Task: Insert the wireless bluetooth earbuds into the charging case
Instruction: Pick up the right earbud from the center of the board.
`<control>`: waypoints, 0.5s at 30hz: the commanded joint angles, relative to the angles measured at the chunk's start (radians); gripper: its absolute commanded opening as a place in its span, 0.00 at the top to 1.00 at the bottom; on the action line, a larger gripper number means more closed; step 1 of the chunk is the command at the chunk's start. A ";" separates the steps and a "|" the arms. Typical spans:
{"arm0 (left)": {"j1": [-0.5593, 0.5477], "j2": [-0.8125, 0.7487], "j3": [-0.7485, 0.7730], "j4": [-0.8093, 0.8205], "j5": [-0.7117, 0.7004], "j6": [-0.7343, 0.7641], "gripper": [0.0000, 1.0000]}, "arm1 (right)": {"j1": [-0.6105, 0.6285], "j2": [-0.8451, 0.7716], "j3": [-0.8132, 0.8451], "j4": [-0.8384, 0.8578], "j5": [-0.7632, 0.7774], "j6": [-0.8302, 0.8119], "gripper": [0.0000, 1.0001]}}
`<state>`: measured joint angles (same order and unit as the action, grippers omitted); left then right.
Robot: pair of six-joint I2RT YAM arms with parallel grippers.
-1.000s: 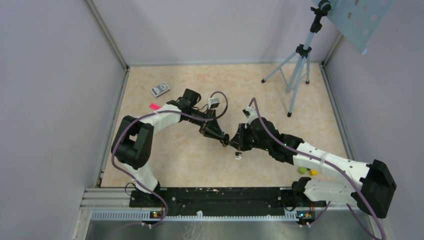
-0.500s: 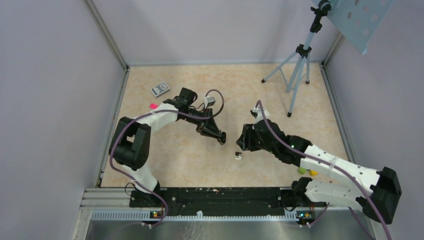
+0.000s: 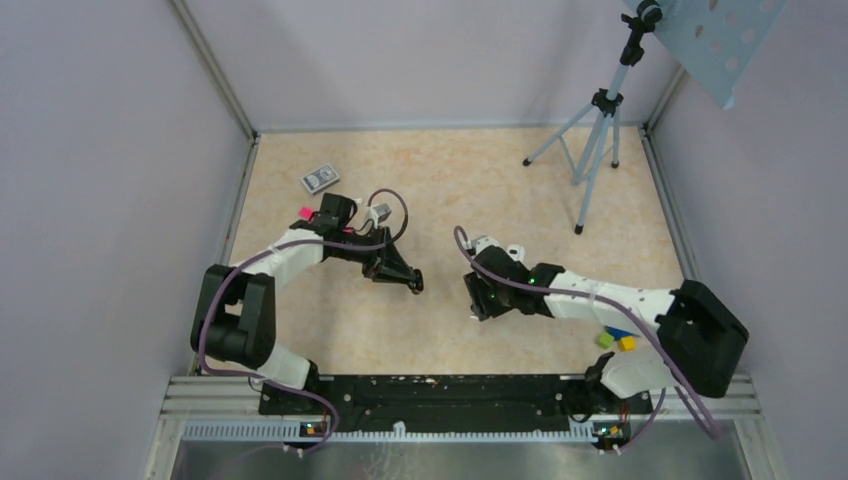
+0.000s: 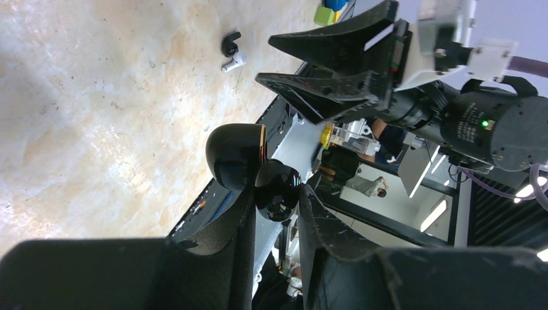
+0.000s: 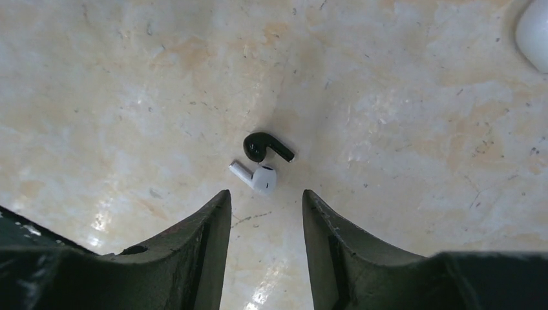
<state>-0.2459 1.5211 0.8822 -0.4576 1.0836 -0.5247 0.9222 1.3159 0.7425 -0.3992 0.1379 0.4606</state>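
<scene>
White-and-black left arm (image 3: 290,255) and right arm (image 3: 610,295) carry purple cables (image 3: 200,335).

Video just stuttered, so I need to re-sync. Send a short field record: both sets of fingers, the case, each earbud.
left fingers: shut on the charging case
charging case: black, glossy, appears hinged open
right fingers: open, holding nothing, earbuds just beyond the tips
black earbud: on the table, outside the case
white earbud: on the table, right beside the black one
</scene>
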 commanded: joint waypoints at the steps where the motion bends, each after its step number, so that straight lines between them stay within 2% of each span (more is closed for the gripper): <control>1: 0.000 -0.034 -0.004 0.039 0.019 0.001 1.00 | 0.008 0.101 0.077 0.028 -0.010 -0.138 0.56; 7: 0.001 -0.006 0.023 0.028 0.003 0.009 1.00 | -0.001 0.199 0.130 0.020 -0.017 -0.250 0.60; 15: 0.001 0.006 0.028 0.043 0.015 0.003 1.00 | -0.013 0.244 0.125 0.058 -0.025 -0.271 0.64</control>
<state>-0.2447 1.5215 0.8776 -0.4454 1.0805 -0.5251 0.9192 1.5417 0.8379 -0.3847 0.1184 0.2234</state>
